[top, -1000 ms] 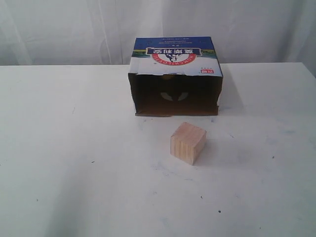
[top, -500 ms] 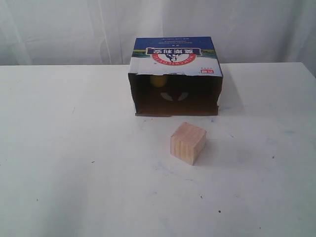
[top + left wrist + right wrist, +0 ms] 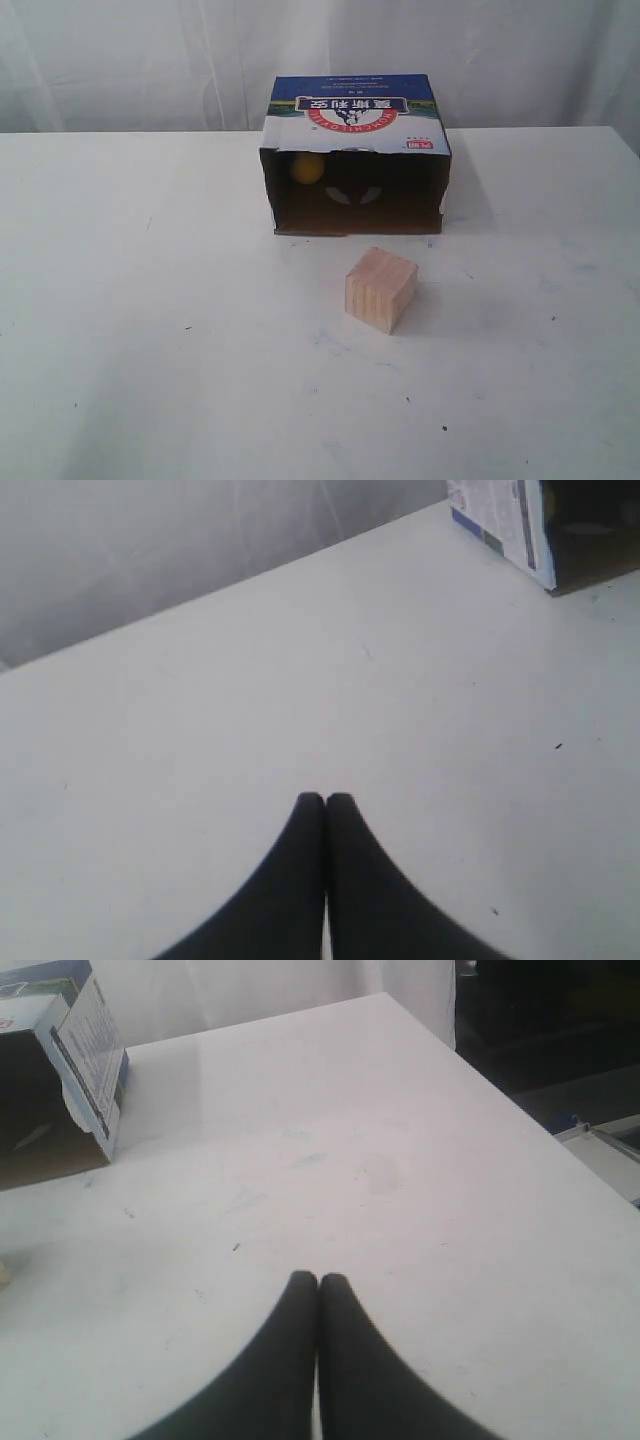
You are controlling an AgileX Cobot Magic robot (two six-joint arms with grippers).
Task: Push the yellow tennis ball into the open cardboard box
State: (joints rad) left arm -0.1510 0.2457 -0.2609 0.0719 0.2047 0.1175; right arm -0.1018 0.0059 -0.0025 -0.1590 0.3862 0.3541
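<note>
The yellow tennis ball [image 3: 307, 168] lies inside the open cardboard box [image 3: 356, 115], in the dark interior near its left wall. The box lies on its side at the back of the white table, its opening facing the camera. One corner of the box [image 3: 520, 530] shows in the left wrist view, and its side [image 3: 85, 1050] shows in the right wrist view. My left gripper [image 3: 324, 800] is shut with nothing in it, above bare table. My right gripper [image 3: 318, 1278] is shut and empty too. Neither gripper appears in the exterior view.
A light wooden cube [image 3: 381, 288] stands on the table [image 3: 150, 300] in front of the box's opening. A white curtain hangs behind the table. The table's right edge [image 3: 500, 1090] drops off to a dark area.
The yellow ball inside the box has come further into sight, rolling toward the left wall of the box. The cube and box have not moved.
</note>
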